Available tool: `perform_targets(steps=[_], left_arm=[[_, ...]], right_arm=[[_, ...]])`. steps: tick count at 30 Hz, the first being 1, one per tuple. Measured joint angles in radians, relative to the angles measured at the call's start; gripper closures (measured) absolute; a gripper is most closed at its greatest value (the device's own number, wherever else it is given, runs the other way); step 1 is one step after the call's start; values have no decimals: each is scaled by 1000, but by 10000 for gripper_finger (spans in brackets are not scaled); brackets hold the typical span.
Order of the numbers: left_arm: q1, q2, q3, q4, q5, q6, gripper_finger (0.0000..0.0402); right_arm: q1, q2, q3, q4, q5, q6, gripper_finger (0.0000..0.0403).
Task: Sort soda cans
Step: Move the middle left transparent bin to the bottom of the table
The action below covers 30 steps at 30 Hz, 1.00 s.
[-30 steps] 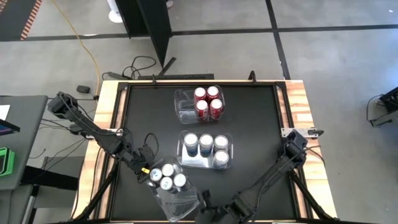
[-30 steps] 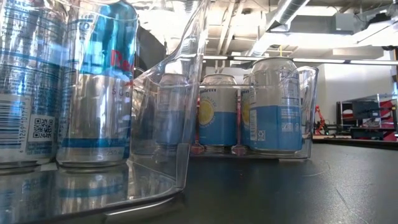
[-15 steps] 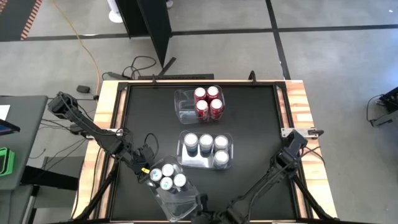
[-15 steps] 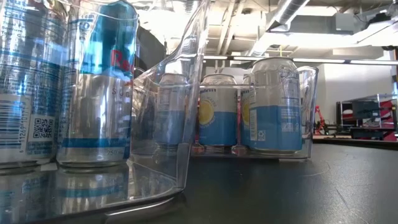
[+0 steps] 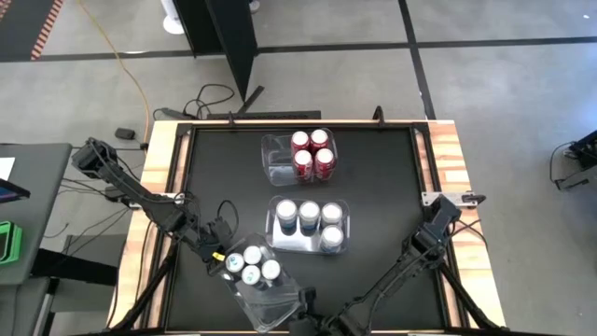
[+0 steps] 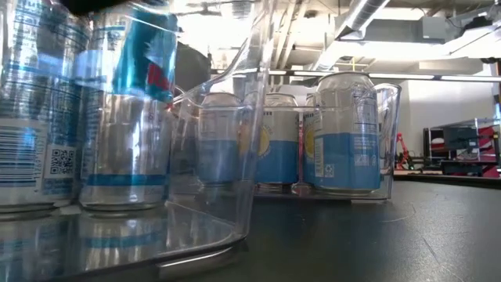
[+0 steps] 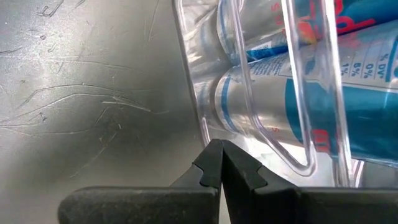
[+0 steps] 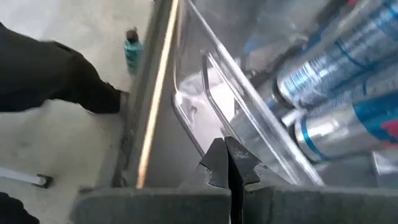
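A clear bin (image 5: 266,289) stands askew at the table's near left. It holds four light blue and silver soda cans (image 5: 252,266) upright in its far-left part (image 6: 125,117). My left gripper (image 5: 227,264) is shut, with its tips (image 7: 221,149) at the foot of that bin's far-left end. My right gripper (image 5: 306,313) is shut at the bin's near-right end (image 8: 225,146). Several pale blue cans stand in a second bin (image 5: 308,224) at mid-table. Several red cans stand in a third bin (image 5: 298,157) farther back. My left gripper's shut tips lie right at the lower corner of the bin's far-left end wall (image 7: 208,127); whether they touch it I cannot tell. My right gripper's shut tips meet the outer face of the bin's near-right end wall (image 8: 211,127), below its handle cutout, slanting down from the near right. The bin stands on the table.
Bare black tabletop lies to the right of the bins (image 5: 382,187) and along the left side (image 5: 215,177). Wooden rails (image 5: 448,168) border the table. The near bin's right half (image 6: 203,196) holds no cans.
My right arm has come down and in toward the near bin's near-right end. The bin with its four cans has shifted a little on the table; in the low view its end wall stands farther right than before.
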Motion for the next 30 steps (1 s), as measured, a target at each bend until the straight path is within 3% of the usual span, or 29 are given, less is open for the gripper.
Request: perform_targets(steps=[11,23,30], left_arm=[[0,0,-1,17,0,-12,401],[0,1,-1,26,-27,-34,401],[0,0,-1,26,-26,-34,401]], right_arm=[[1,-3,1,-130,33,95,401],[37,-1,72,-105,50,1,402],[10,-1,72,-216,68,114,402]])
